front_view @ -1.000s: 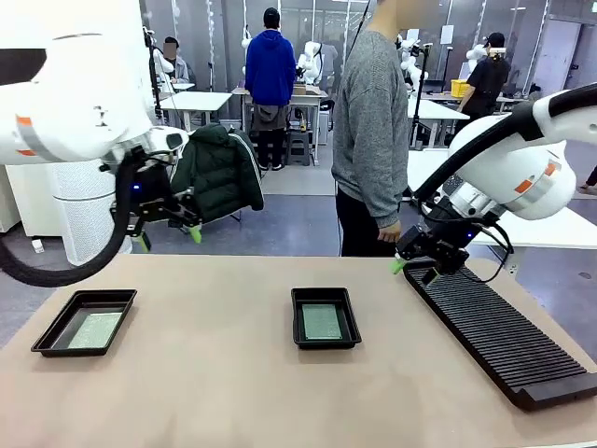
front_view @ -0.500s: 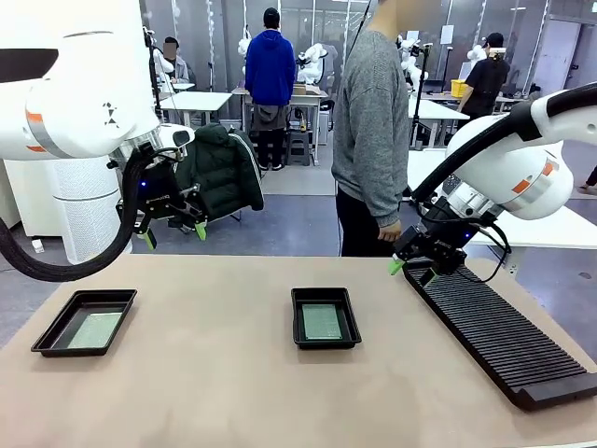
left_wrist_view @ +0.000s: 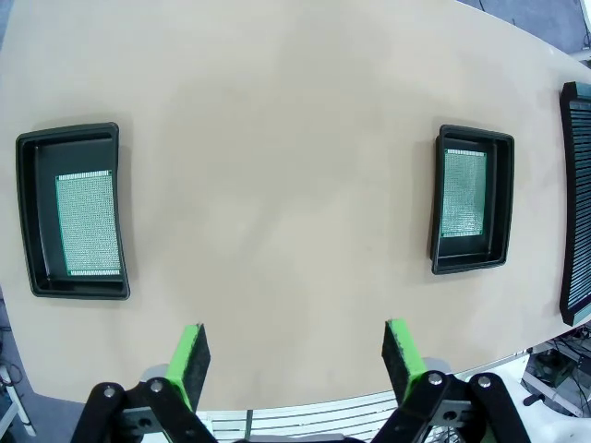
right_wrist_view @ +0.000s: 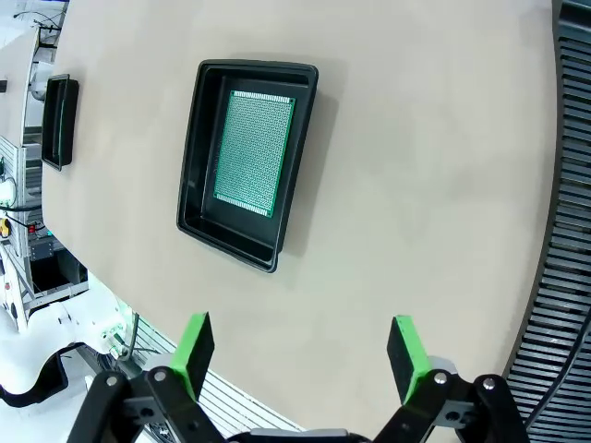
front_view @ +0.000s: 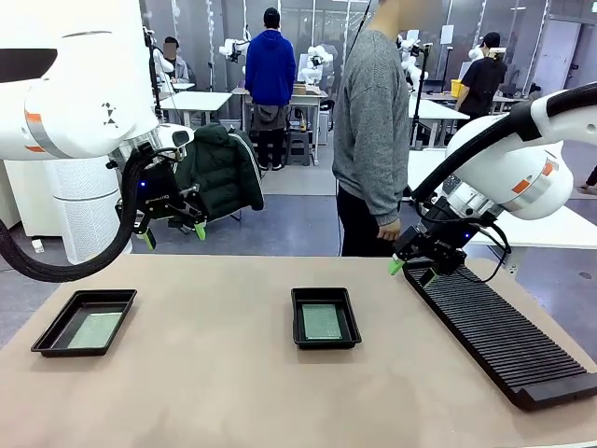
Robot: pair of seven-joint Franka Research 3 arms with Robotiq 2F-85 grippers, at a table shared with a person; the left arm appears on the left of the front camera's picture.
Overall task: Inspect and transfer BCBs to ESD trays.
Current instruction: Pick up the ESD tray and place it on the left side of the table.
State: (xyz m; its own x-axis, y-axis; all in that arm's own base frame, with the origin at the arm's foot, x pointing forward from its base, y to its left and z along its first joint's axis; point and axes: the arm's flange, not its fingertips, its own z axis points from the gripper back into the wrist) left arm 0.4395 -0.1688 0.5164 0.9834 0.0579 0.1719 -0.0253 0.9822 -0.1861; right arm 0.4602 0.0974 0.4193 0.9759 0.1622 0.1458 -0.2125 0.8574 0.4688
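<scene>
BCBs in ESD trays, well below both grippers' empty, open jaws

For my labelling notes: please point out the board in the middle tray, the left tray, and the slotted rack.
Middle board [front_view: 323, 322], front view, face centre.
Left tray [front_view: 54, 329], front view, left wall.
Slotted rack [front_view: 499, 331], front view, ribbed top.

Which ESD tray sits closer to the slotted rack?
The middle ESD tray, holding a BCB; the other tray lies at the table's left edge, far from the rack.

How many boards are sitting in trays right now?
2. One board lies in the tray at the table's left; the other board lies in the middle tray. The slotted rack looks empty.
</scene>
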